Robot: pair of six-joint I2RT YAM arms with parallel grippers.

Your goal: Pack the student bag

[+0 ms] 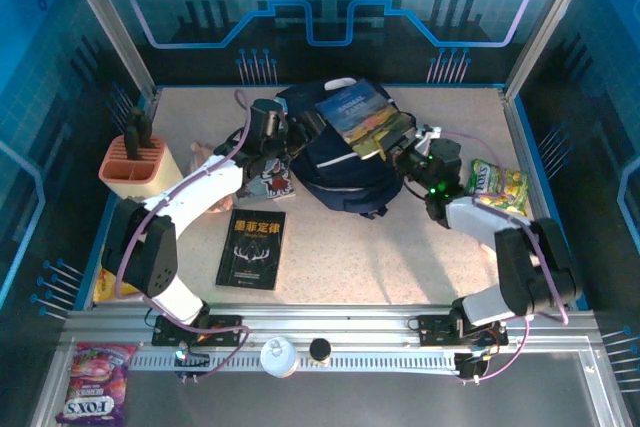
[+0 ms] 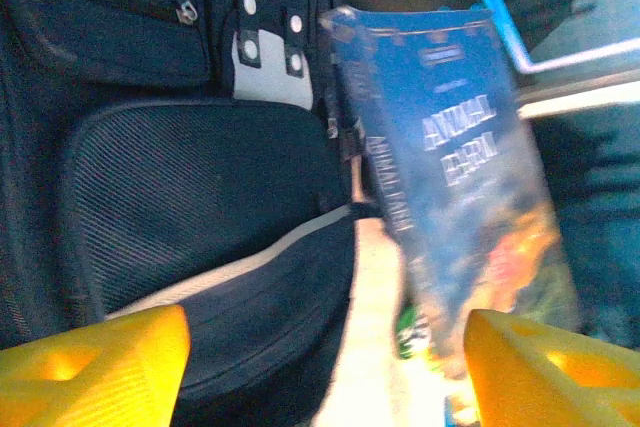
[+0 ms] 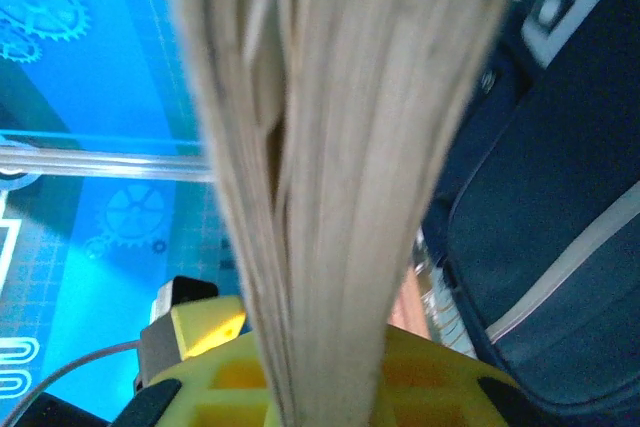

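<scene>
Right gripper point(image 3: 330, 397) clamped on book point(image 1: 355, 115) over bag point(image 1: 340, 179). Left gripper point(image 2: 320, 367) spread, empty. Best hold the bag's mouth wide first.

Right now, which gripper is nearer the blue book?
Right. The right gripper is clamped on the edge of the blue book, holding it over the bag. The left gripper is open at the bag's left side, apart from the book.

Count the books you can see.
3: a blue book in the right end effector above the student bag, a black book flat on the table, a book with a cartoon cover partly under the left arm; others may be hidden.
</scene>
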